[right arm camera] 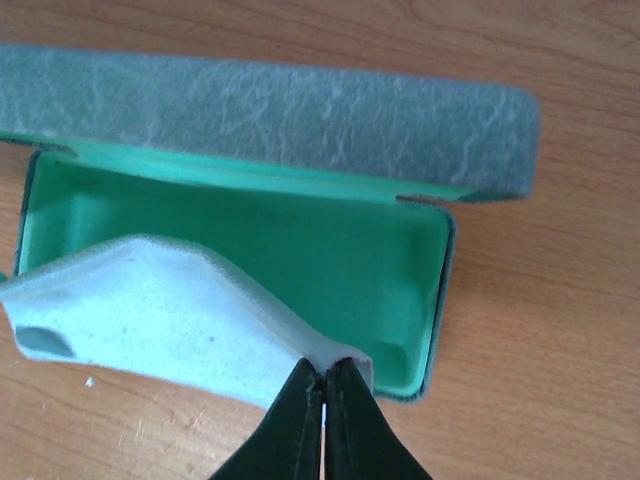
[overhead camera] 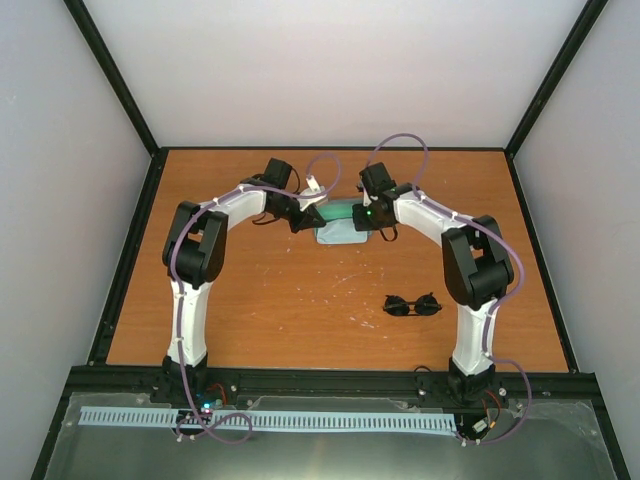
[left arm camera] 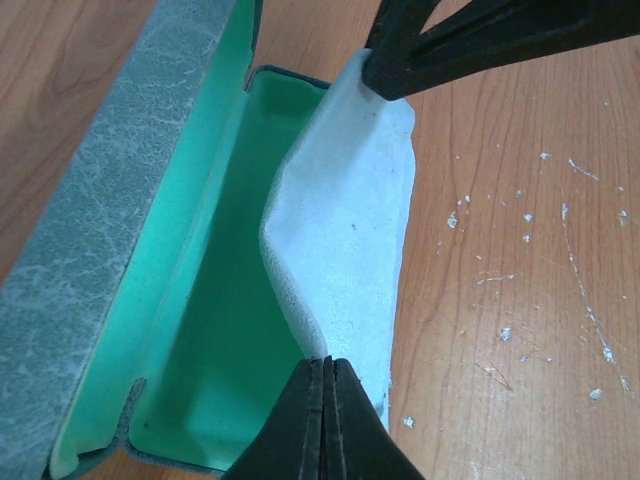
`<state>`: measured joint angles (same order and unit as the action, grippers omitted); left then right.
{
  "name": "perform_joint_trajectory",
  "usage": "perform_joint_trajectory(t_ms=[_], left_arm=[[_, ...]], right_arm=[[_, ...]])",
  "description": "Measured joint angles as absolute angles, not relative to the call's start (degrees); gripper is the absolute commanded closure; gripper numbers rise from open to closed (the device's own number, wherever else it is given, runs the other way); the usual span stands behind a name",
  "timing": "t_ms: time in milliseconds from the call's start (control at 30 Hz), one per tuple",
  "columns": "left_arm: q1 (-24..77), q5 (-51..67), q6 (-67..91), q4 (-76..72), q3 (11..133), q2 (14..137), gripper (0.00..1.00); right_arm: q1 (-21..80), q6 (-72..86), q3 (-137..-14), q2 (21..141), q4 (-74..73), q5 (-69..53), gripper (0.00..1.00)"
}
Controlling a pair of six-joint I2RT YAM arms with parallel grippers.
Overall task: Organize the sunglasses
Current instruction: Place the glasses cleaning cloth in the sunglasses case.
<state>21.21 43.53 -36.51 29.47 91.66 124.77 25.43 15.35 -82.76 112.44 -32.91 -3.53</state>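
Observation:
The black sunglasses point(overhead camera: 412, 304) lie folded on the table right of centre, near the right arm's elbow and away from both grippers. The grey-blue case point(overhead camera: 338, 236) lies open at the table's middle back, its green lining point(right arm camera: 300, 235) bare and its lid point(left arm camera: 110, 230) tipped back. A pale blue cloth point(left arm camera: 345, 230) hangs over the case's front rim, stretched between the two grippers. My left gripper point(left arm camera: 325, 362) is shut on one corner of the cloth. My right gripper point(right arm camera: 323, 375) is shut on the opposite corner point(right arm camera: 345, 358); its fingers point(left arm camera: 480, 40) show in the left wrist view.
The wooden table point(overhead camera: 300, 300) has scattered white scuffs in front of the case. A black frame point(overhead camera: 130, 250) rims the table, with pale walls beyond it.

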Motion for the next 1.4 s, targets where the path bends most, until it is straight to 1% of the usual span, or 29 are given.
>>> perform_joint_trajectory(t_ms=[600, 1000, 1400], left_arm=[[20.34, 42.35, -35.27, 26.39, 93.41, 127.13, 0.99], [19.59, 41.34, -34.17, 24.56, 93.43, 127.48, 0.99], [19.44, 40.91, -33.89, 23.42, 93.49, 128.57, 0.98]], right_arm=[[23.75, 14.22, -88.88, 117.47, -33.39, -3.73, 0.97], [23.59, 14.24, -89.8, 120.51, -33.69, -5.19, 0.97], [23.51, 14.31, -91.98, 121.14, -33.63, -5.21, 0.97]])
